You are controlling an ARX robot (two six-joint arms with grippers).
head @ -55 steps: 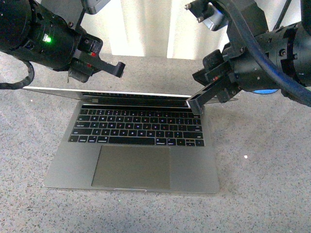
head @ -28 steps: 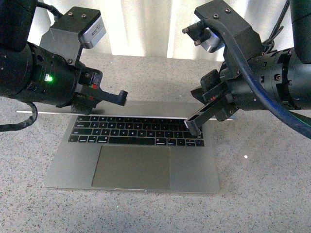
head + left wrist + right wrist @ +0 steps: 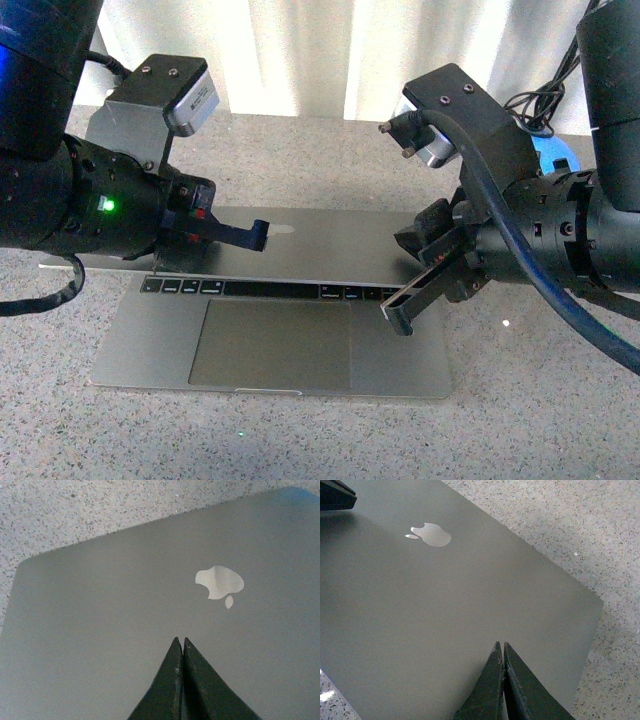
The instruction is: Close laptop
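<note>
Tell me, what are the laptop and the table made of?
The laptop looks like grey metal, matte, with a smooth even sheen on its lid. The table looks like speckled stone, or a stone-look top; I cannot tell which.

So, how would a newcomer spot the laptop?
On the speckled grey tabletop, before the white curtain, lies the slim grey-silver metal laptop. Its lid, lowered over most black keys, bears a pale apple logo; nothing else there carries a logo.

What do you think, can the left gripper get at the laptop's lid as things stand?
Probably yes. The shut left gripper sits right over the lid of the laptop, and the left wrist view shows nothing between them.
</note>
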